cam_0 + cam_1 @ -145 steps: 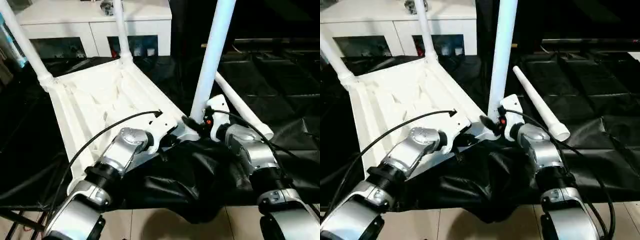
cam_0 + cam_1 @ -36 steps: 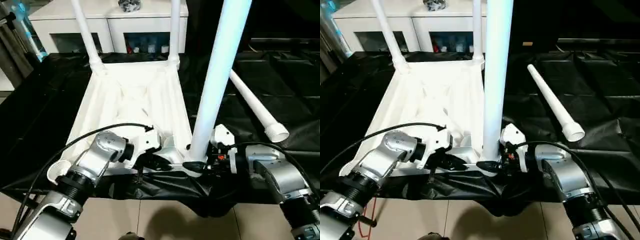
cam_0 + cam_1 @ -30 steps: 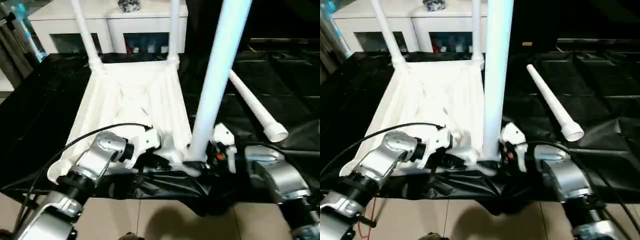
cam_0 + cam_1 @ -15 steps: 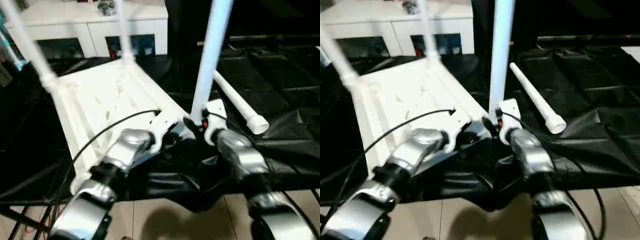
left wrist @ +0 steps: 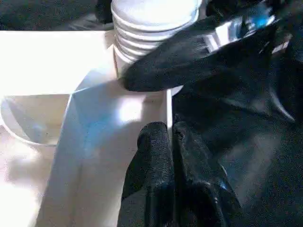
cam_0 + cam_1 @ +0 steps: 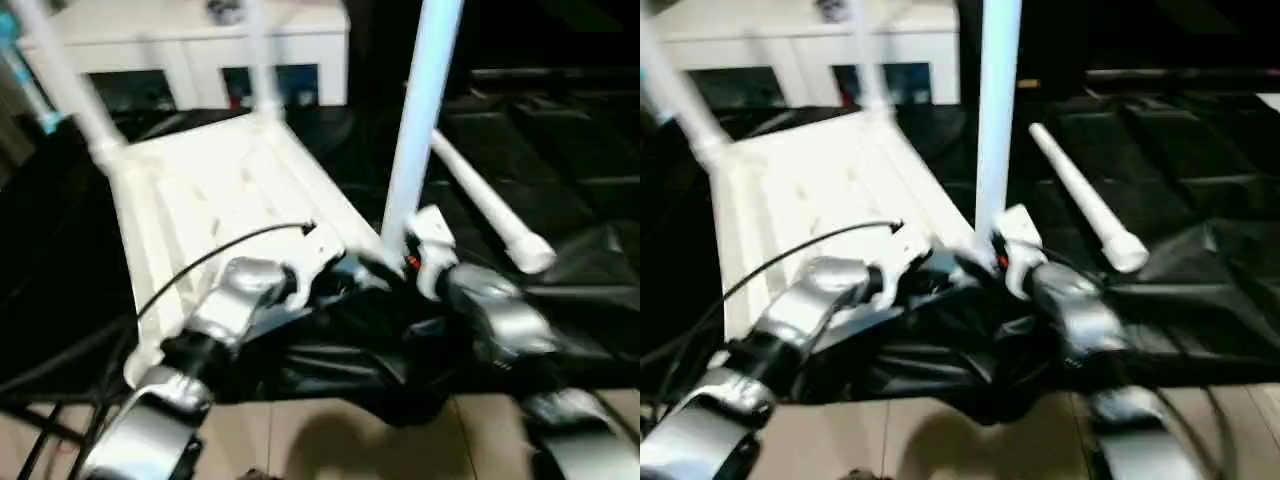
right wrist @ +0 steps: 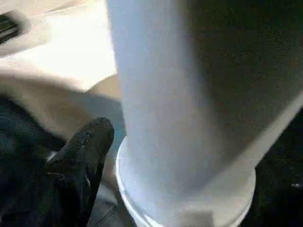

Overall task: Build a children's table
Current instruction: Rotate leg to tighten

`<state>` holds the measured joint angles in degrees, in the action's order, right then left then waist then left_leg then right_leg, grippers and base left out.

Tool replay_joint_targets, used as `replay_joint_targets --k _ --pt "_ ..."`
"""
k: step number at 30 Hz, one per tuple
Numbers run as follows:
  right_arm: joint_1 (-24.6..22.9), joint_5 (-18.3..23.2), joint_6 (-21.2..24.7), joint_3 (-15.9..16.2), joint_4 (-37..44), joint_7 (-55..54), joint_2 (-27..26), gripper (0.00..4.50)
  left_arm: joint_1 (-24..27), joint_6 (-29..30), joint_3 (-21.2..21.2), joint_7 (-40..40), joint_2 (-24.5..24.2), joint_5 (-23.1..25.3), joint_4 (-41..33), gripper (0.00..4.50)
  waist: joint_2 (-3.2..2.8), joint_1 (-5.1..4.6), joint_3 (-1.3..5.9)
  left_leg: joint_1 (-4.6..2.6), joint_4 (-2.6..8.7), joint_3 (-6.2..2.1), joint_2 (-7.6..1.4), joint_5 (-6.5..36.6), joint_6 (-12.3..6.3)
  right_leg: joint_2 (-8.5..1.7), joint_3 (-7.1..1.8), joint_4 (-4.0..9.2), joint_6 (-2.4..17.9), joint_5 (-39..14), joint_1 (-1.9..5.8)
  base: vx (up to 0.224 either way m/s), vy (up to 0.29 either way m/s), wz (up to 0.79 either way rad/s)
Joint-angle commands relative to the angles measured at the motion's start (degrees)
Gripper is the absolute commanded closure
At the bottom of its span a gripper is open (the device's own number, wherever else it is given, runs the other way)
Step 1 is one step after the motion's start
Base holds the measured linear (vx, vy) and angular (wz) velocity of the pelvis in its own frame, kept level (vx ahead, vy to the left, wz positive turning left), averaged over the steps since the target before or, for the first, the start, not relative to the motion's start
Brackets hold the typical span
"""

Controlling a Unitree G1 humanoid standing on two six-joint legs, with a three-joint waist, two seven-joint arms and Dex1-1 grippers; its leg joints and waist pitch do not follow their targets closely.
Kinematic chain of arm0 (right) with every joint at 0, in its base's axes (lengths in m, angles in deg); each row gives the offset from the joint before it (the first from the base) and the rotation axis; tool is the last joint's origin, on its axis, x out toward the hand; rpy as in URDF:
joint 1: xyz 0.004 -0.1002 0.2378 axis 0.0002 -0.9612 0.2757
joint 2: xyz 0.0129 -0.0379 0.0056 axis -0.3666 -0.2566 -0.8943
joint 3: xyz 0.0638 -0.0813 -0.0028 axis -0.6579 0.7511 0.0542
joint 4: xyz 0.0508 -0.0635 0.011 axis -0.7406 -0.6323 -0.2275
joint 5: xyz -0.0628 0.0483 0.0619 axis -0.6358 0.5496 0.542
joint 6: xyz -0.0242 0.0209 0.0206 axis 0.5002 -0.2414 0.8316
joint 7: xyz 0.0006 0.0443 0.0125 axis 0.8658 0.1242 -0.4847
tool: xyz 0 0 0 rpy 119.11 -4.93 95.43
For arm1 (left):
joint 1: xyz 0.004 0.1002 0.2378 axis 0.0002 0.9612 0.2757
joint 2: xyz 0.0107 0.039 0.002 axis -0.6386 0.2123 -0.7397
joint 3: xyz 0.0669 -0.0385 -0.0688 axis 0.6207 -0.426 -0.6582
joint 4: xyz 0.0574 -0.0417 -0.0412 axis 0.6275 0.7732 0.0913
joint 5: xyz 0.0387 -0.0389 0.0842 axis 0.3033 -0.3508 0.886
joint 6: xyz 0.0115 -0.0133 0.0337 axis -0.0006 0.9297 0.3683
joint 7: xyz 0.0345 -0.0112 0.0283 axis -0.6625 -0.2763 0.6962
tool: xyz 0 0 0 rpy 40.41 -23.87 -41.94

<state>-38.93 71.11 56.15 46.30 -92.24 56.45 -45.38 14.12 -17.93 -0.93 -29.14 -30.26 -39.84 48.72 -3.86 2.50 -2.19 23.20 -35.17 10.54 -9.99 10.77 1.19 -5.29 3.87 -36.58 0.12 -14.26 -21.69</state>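
third leg standing in the near corner socket

the white ribbed plastic tabletop is lying upside down; the white tapered tube leg is rising upright from its near corner. the right gripper is nearer, one finger beside the leg's base, its spread unclear. the left gripper, pressed together, is touching the tabletop's edge.

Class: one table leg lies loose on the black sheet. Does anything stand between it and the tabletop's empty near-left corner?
Yes. The upright leg and both arms, left and right, stand between the loose leg and that corner.
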Motion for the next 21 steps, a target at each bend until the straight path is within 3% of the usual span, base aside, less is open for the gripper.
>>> replay_joint_targets --k 1,3,6,10,15,21 --pt "-1.3 2.3 -0.5 3.4 4.7 7.4 0.5 0.65 0.1 -3.1 2.6 -5.6 0.5 -2.6 -3.4 4.5 0.86 0.11 3.55 -1.43 3.55 -1.26 -3.54 3.6 -9.38 -3.63 -2.41 3.79 16.8 7.7 2.46 0.0 0.0 0.0" --pt "-3.3 4.1 0.5 3.9 8.9 12.3 3.4 0.65 1.0 -3.3 3.4 -9.5 -1.2 -3.3 -4.9 4.5 0.99 0.8 3.61 -1.48 3.5 -1.31 -3.75 3.7 -9.28 -3.66 -2.48 3.7 16.3 7.9 2.67 0.0 0.0 0.0" --pt "-6.0 6.2 2.4 4.6 14.3 18.6 7.1 0.65 1.9 -4.4 4.1 -13.7 -3.1 -3.5 -6.0 4.5 0.98 1.33 3.63 -1.5 3.42 -1.23 -3.74 2.8 -9.94 -3.57 -2.45 3.54 16.4 9.1 2.37 0.0 0.0 0.0" --pt "-8.6 7.6 4.4 5.9 18.9 23.8 10.6 0.65 2.4 -5.4 4.7 -17.3 -4.6 -3.6 -6.4 4.5 0.92 2.09 3.37 -1.65 3.84 -1.2 -3.95 6.0 -7.95 -3.7 -2.63 4.05 15.6 3.6 2.24 0.0 0.0 0.0" --pt "-10.2 7.5 5.4 7.3 21.5 26.1 12.3 0.8 2.7 -5.4 5.6 -20.1 -6.0 -4.0 -7.3 4.5 0.97 1.98 3.38 -1.55 4.0 -1.23 -3.78 6.5 -6.61 -3.78 -2.66 4.06 15.5 3.1 2.18 0.0 0.0 0.0" --pt "-10.5 6.3 5.5 8.0 22.1 25.4 12.1 1.43 2.8 -5.9 5.4 -20.7 -6.0 -3.4 -7.2 4.5 0.96 1.98 3.54 -1.58 3.78 -1.15 -3.64 5.1 -6.71 -3.67 -2.65 3.86 15.9 5.1 2.19 0.0 0.0 0.0"
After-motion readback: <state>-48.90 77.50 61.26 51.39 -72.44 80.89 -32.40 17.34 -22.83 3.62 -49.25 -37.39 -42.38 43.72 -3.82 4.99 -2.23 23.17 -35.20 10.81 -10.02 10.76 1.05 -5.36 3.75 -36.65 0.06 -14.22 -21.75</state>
